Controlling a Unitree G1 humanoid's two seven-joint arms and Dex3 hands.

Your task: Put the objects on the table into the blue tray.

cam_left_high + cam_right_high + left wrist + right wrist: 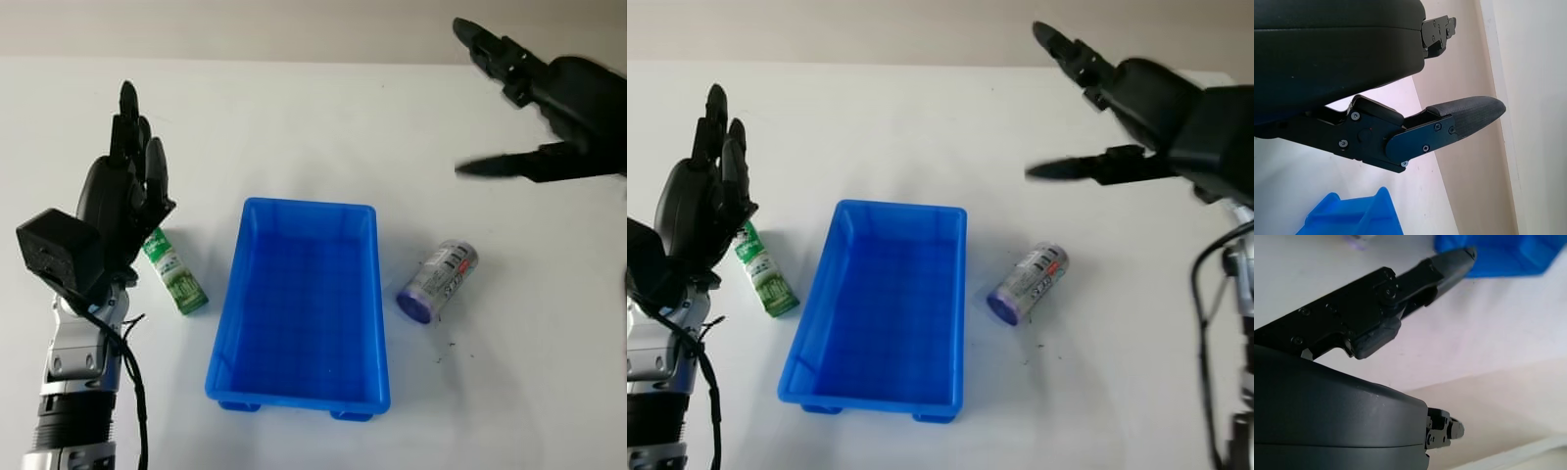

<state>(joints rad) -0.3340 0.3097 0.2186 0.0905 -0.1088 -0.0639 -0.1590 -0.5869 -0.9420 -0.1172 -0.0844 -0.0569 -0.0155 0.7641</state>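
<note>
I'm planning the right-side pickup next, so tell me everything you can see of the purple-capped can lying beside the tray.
The can is a small silvery cylinder with a printed label and a purple end. It lies on its side on the white table, just right of the blue tray and apart from it, purple end toward the robot. Nothing touches it; the open right robot hand hovers beyond it.
</note>
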